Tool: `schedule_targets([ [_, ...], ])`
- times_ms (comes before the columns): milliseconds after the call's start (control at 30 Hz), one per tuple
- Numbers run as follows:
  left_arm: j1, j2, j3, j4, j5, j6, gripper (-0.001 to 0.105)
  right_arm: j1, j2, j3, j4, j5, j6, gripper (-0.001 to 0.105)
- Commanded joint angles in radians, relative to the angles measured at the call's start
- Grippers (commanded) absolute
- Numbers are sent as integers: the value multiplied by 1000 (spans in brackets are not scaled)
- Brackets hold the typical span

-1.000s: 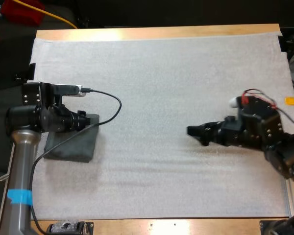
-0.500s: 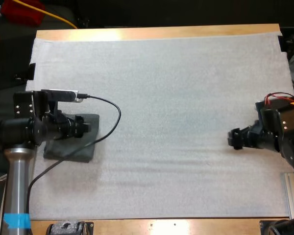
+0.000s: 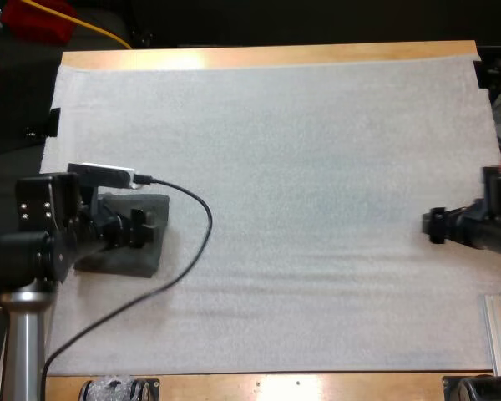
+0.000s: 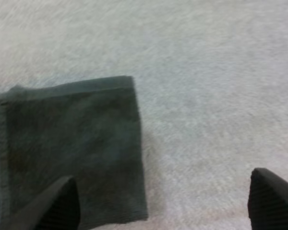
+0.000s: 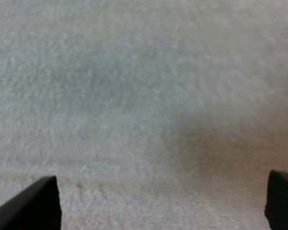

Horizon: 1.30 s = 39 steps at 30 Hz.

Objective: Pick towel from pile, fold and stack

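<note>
Now my left gripper [image 3: 142, 227] hangs released over the folded dark grey-green towel [image 3: 138, 259], one finger above the cloth, the other above the bare white mat [image 3: 301, 142]. The towel lies flat at the mat's left side. My right gripper [image 3: 437, 225], fingers spread wide, grasps nothing near the mat's right edge, well apart from the towel

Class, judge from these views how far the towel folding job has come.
Done: one folded towel lies flat at the mat's left side. In hand: nothing; the left gripper hangs open over that towel, the right gripper open over bare mat. Left: whether more towels await cannot be told.
</note>
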Motion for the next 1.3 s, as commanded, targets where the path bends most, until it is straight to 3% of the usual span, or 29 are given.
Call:
schedule_targets([
  [0,-19,-25,-9,6,6,-8,69,-19,-37,-2,12,-14,-5,82],
  [700,-39,-491,-6,16,2,-5,69,-35,-602,-2,109,-14,-40,82],
  [1267,-39,-940,114,191,5,9,69,-35,-908,-2,276,-11,-11,82],
])
